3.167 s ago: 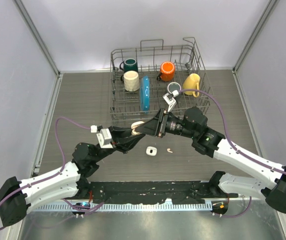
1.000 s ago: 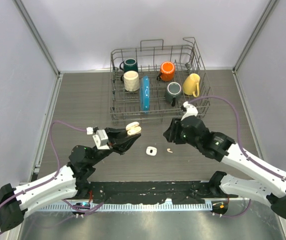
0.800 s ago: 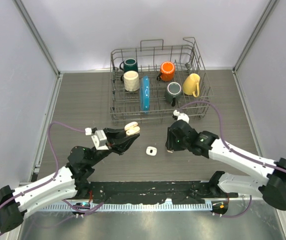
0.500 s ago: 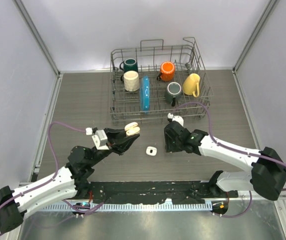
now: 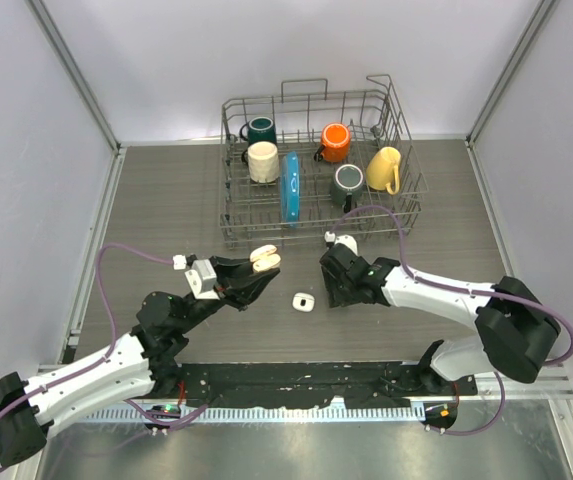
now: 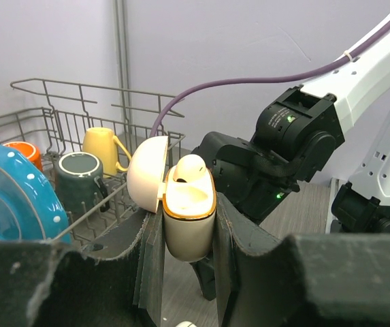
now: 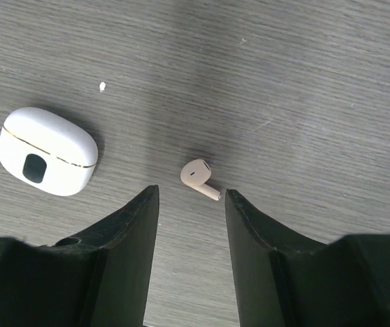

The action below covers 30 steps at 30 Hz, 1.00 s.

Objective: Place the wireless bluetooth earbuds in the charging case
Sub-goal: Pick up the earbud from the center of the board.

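Five mugs: teal, cream, orange, grey, yellow. One wire rack. One blue plate. Two cases: one open charging case, one closed charging case. Two earbuds show: one earbud seated in the open case, one loose earbud.

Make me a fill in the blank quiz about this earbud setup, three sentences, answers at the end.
1. The left gripper grips a charging case whose lid is ___.
2. The right gripper hovers over a loose earbud on the table, near a second case whose lid is ___.
3. The plate standing in the dish rack is ___.
Answers: open; closed; blue
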Available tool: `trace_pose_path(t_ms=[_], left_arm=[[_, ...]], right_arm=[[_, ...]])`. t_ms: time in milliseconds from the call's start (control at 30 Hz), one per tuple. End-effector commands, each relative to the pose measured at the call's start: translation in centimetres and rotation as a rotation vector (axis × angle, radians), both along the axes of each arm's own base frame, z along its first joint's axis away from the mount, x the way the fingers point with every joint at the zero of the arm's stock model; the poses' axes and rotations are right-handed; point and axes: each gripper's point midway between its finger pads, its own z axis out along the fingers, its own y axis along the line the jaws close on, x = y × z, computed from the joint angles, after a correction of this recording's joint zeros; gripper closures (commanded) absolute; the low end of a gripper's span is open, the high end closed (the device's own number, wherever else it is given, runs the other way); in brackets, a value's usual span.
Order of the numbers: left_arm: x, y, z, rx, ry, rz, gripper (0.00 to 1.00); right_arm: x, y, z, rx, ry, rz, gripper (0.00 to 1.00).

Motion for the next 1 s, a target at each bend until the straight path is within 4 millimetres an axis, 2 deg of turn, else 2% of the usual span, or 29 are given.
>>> trace_pose_path(t_ms=[0,333,533,767,833,867,967], left_arm=[[0.2,0.5,1.0,-0.023,-0.033,0.027,1.00],[0.2,0.5,0.9,-0.023,-0.027,0.027,1.00],[0.1,0.7,0.9,-0.028,-0.024,0.030,1.00],[0.2,0.9,0.6,-0.028,-0.020,0.038,1.00],[0.2,0.9,0.6,-0.027,-0.019,0.038,1.00],[0.2,0.9,0.7,-0.028,-0.020,0.038,1.00],[0.1,0.9,0.7,-0.029,-0.020,0.035,1.00]], right_arm=[[1.8,0.9,0.5,-0.006,-0.059,0.011,0.51],[2.3,0.9,-0.7,-0.025,-0.054,-0.010,0.52],[2.0,0.3,-1.7,-0.016,-0.019,-0.061,0.59],[1.3,-0.7,-2.3,0.018,0.000,-0.172,0.71],[1.2,-1.3,-2.4,0.039,-0.001,-0.253,0.77],[1.2,-1.5,-2.4,0.049,-0.003,-0.285,0.83],[0.9,-2.0,-2.5,0.104,-0.012,-0.398,0.84]])
